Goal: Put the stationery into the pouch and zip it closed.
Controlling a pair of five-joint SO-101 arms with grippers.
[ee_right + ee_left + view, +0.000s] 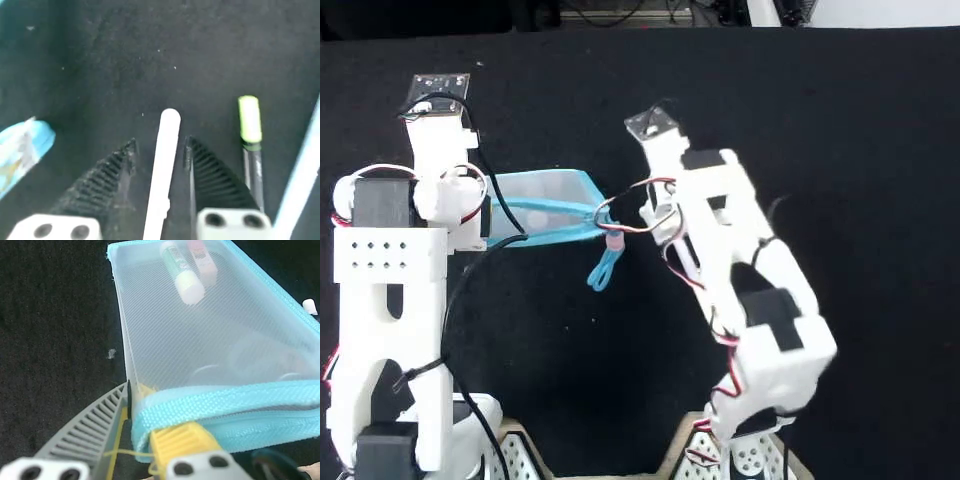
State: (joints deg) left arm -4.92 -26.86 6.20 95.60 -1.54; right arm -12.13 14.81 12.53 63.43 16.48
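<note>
The light blue mesh pouch [545, 205] is held up over the black table, its zipper band [225, 405] running along one long side. Two capped sticks, one green [181, 272] and one pink [202, 260], show through the mesh. My left gripper [137, 396] is shut on the pouch's corner at its left end [488, 225]. My right gripper [160, 142] stands open with its fingers on either side of a white pen [167, 135] on the cloth, apart from it. A green-capped pen [249, 122] lies beside that one. The right arm [720, 230] is beside the pouch's right end.
A blue zip-pull loop [603, 268] trails from the pouch's right end toward the front. A blue pouch end [22, 147] lies to one side of the right fingers. A pale blue strip [300, 175] crosses the right wrist view's edge. Black cloth [880, 150] spreads to the right.
</note>
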